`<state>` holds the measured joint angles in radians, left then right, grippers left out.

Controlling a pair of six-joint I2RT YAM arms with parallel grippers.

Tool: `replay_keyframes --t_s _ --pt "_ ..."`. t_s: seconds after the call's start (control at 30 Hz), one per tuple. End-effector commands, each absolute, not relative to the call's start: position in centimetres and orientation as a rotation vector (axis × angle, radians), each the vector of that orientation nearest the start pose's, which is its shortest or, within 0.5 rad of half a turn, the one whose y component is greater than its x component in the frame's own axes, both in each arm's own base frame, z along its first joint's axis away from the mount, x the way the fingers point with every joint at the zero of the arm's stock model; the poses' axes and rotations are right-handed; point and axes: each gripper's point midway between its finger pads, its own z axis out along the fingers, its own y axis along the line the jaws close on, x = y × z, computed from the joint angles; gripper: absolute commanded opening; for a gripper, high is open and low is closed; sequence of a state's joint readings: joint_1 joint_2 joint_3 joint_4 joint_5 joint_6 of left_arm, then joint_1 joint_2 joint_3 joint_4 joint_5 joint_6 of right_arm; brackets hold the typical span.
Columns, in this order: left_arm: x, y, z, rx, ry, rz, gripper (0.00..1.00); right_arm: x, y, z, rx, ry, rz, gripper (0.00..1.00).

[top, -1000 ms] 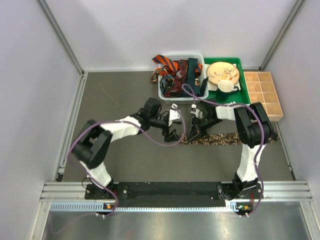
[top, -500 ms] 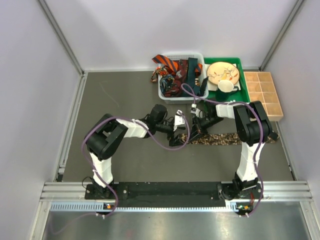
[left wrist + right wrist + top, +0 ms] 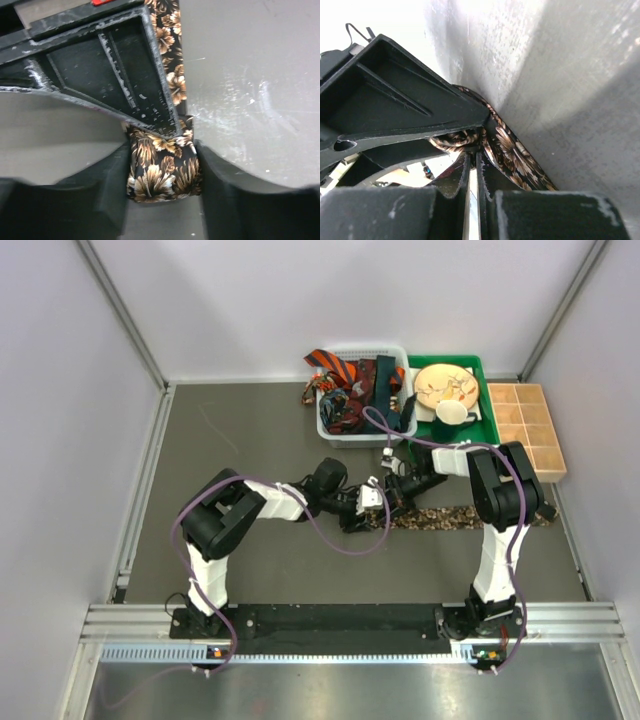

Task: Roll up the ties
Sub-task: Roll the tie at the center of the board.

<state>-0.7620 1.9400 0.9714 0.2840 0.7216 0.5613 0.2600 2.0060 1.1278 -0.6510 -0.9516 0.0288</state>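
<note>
One floral tie (image 3: 450, 517) lies left-to-right, rolled end grasped by left tool (image 3: 162, 175), right tool (image 3: 472, 159) clenched.

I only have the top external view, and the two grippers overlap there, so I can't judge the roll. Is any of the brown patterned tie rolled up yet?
Observer: Yes. The left wrist view shows a short rolled end of the brown patterned tie between the fingers of the left gripper, both touching its sides.
Operator: And the other arm?
Observer: A black finger of the right gripper lies over the flat tie just beyond the roll.
Operator: Open or shut?
Observer: The right wrist view shows it shut, with only a sliver between its fingers. Whether fabric is pinched, I can't tell.
</note>
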Motion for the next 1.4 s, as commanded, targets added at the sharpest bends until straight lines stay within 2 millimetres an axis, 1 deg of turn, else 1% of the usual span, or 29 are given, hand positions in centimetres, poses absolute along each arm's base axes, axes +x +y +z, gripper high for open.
replay_keyframes --t_s 0.0,0.03,0.1,0.13,0.17,0.2,0.23,0.3,0.33,0.47,0.5,0.63,0.67,0.7,0.8,0.83,0.93,1.03,1.07,1.13,1.17,1.2,1.27,1.3,1.33,1.37 --pt "25.7 -37.4 1.9 1.673 1.509 -0.870 0.46 25.2 21.3 2.8 -0.339 2.879 1.474 0.00" --pt "25.6 -37.2 1.8 1.673 1.518 -0.872 0.39 25.1 21.3 2.9 -0.338 2.881 1.479 0.00" --pt "25.4 -37.0 1.5 1.673 1.538 -0.871 0.25 25.1 21.5 3.9 -0.366 2.847 1.509 0.01" --pt "25.4 -36.9 1.3 1.674 1.546 -0.871 0.23 25.0 21.6 4.5 -0.372 2.830 1.537 0.04" --pt "25.4 -36.8 1.1 1.672 1.554 -0.864 0.22 25.0 21.7 5.0 -0.377 2.816 1.543 0.07" --pt "25.3 -36.7 0.9 1.677 1.560 -0.865 0.20 25.1 21.7 5.9 -0.385 2.795 1.549 0.13" --pt "25.2 -36.5 0.8 1.683 1.562 -0.862 0.19 25.3 21.7 6.4 -0.428 2.756 1.550 0.15" --pt "25.1 -36.2 0.5 1.687 1.572 -0.852 0.17 25.7 21.3 7.2 -0.431 2.740 1.532 0.20" --pt "25.0 -36.0 0.4 1.690 1.573 -0.849 0.16 26.2 21.2 7.6 -0.435 2.727 1.507 0.21" --pt "25.1 -35.6 -0.2 1.680 1.625 -0.834 0.11 27.2 20.6 7.6 -0.411 2.740 1.437 0.28" --pt "25.3 -35.6 -0.3 1.673 1.639 -0.823 0.10 27.5 20.5 7.5 -0.413 2.734 1.420 0.32" --pt "25.6 -35.3 -0.6 1.644 1.706 -0.806 0.09 27.3 20.7 7.0 -0.421 2.743 1.414 0.36" --pt "25.7 -35.3 -0.6 1.632 1.723 -0.808 0.09 27.1 20.9 7.0 -0.391 2.758 1.414 0.37" --pt "25.8 -35.4 -0.6 1.625 1.732 -0.806 0.09 27.1 20.9 6.9 -0.399 2.760 1.402 0.42" --pt "25.8 -35.3 -0.9 1.610 1.773 -0.806 0.09 26.8 21.1 6.6 -0.409 2.778 1.355 0.42" --pt "25.7 -35.3 -0.9 1.607 1.782 -0.811 0.09 26.6 21.1 6.3 -0.423 2.793 1.324 0.42" --pt "25.9 -35.5 -0.8 1.592 1.791 -0.818 0.09 26.3 21.2 5.6 -0.420 2.815 1.304 0.42" --pt "25.9 -35.6 -0.8 1.590 1.793 -0.828 0.09 26.4 21.5 4.9 -0.418 2.825 1.303 0.35" --pt "26.0 -35.6 -0.8 1.589 1.796 -0.824 0.09 26.5 21.5 4.8 -0.418 2.822 1.300 0.23" --pt "25.9 -35.6 -0.9 1.595 1.795 -0.827 0.11 26.9 21.3 4.5 -0.419 2.821 1.267 0.09" --pt "25.8 -35.5 -1.0 1.599 1.799 -0.829 0.13 27.0 21.3 4.3 -0.425 2.823 1.255 0.00" --pt "25.7 -35.5 -1.0 1.600 1.797 -0.828 0.17 27.3 21.2 4.2 -0.429 2.821 1.233 0.00" --pt "25.8 -35.2 -1.1 1.602 1.816 -0.826 0.29 27.6 20.9 4.0 -0.432 2.818 1.210 0.00" --pt "25.8 -35.3 -1.0 1.605 1.823 -0.831 0.37 27.8 20.6 3.6 -0.424 2.819 1.173 0.00" --pt "26.1 -35.2 -0.7 1.580 1.831 -0.848 0.46 27.9 20.4 3.3 -0.429 2.817 1.153 0.00" --pt "26.2 -35.2 -0.4 1.560 1.830 -0.869 0.54 27.9 20.3 3.1 -0.428 2.820 1.139 0.00"
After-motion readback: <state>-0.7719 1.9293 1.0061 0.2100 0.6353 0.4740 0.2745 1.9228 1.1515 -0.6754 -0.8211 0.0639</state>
